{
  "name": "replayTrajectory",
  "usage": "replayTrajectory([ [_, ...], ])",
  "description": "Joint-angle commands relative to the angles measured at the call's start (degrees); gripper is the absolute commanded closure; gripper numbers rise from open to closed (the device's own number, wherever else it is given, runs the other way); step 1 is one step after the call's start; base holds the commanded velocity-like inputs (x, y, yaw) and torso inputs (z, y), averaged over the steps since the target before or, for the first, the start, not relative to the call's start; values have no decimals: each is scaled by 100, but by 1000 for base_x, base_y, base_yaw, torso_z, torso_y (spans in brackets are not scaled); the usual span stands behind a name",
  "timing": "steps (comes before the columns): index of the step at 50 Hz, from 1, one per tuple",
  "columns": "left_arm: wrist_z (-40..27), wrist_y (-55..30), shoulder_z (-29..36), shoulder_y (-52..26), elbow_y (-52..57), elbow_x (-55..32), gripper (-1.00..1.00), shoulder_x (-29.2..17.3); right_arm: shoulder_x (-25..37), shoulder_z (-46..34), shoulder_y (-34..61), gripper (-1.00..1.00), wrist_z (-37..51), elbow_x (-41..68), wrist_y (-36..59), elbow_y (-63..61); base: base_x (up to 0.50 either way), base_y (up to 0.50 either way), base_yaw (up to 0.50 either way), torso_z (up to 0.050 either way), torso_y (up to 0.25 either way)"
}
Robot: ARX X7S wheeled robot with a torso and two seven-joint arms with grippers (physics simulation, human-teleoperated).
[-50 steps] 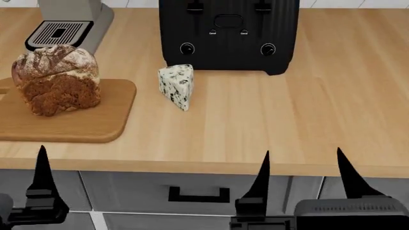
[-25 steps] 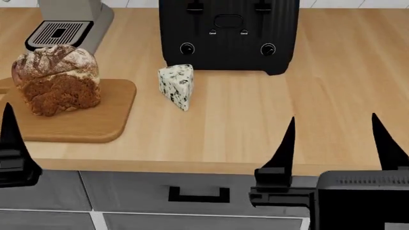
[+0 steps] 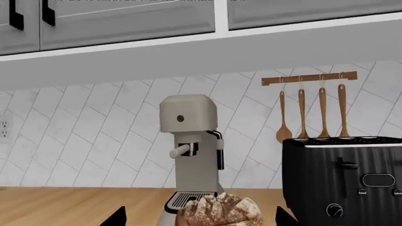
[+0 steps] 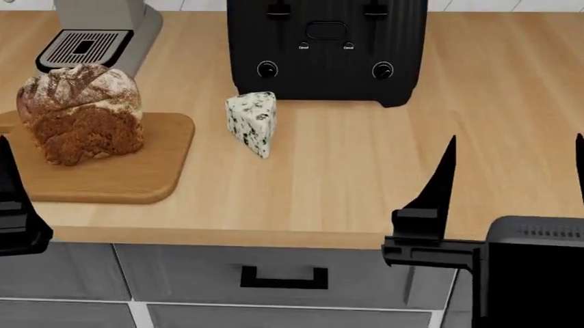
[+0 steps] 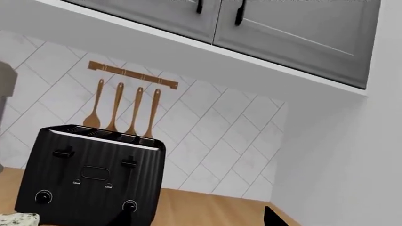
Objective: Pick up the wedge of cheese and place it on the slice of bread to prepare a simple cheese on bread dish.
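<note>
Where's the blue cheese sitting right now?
In the head view, the wedge of cheese sits on the wooden counter, just in front of the black toaster and right of the cutting board.

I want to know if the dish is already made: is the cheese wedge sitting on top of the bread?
No, the wedge of cheese stands on the bare counter beside the cutting board, apart from the slice of bread.
</note>
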Motion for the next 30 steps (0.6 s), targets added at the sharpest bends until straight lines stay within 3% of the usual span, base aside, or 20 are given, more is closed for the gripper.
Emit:
replayTrajectory([
  [1, -39, -116, -18, -88, 73, -78, -100, -13, -2, 28, 67, -100, 13, 51, 65, 8, 0, 0, 0, 0, 0],
  [7, 9, 21, -43, -41, 59, -134, -100, -27, 52, 25, -8, -100, 28, 9, -88, -13, 0, 40, 0, 0, 0],
  [30, -30, 102, -68, -20, -21, -217, -100, -41, 46, 14, -230, -100, -25, 134, -350, 126, 85, 500, 0, 0, 0],
])
